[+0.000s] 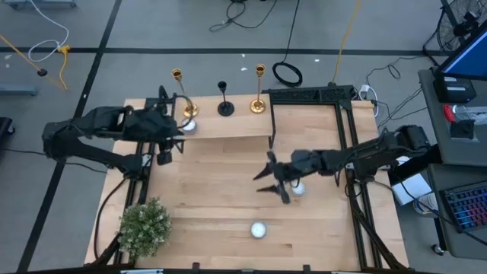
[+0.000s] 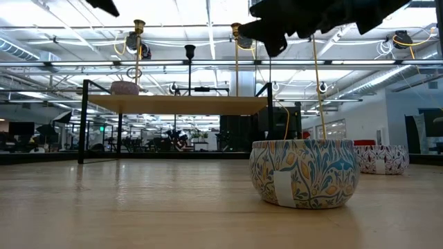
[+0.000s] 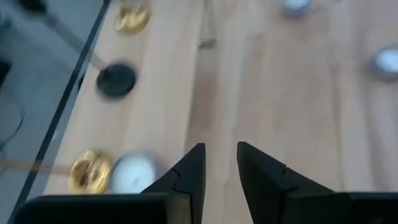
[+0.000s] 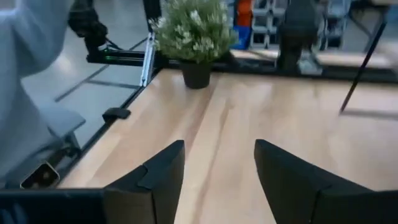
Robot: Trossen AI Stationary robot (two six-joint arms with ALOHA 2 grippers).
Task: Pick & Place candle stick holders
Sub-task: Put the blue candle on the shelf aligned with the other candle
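Note:
Three candle stick holders stand upright on their round bases on a raised wooden shelf [image 1: 228,125] at the table's far edge: a gold one [image 1: 183,95], a shorter black one [image 1: 224,103] and a second gold one [image 1: 259,91]. In the left wrist view their bases show as gold [image 3: 90,171], black [image 3: 115,79] and gold [image 3: 132,17]. My left gripper [image 3: 221,149] hovers open over the shelf's left part [image 1: 181,135], next to a white tealight [image 3: 132,173], with nothing between its fingers. Over the table's middle, my right gripper [image 1: 262,176] stands half open and points toward the plant [image 4: 193,31].
A bushy green plant [image 1: 144,226] stands at the near left corner. One patterned tealight tin [image 1: 259,229] sits near the front edge, in front of the low camera [image 2: 304,173]. Another [image 1: 297,188] lies under my right arm. A black frame [image 1: 342,99] borders the table's right side.

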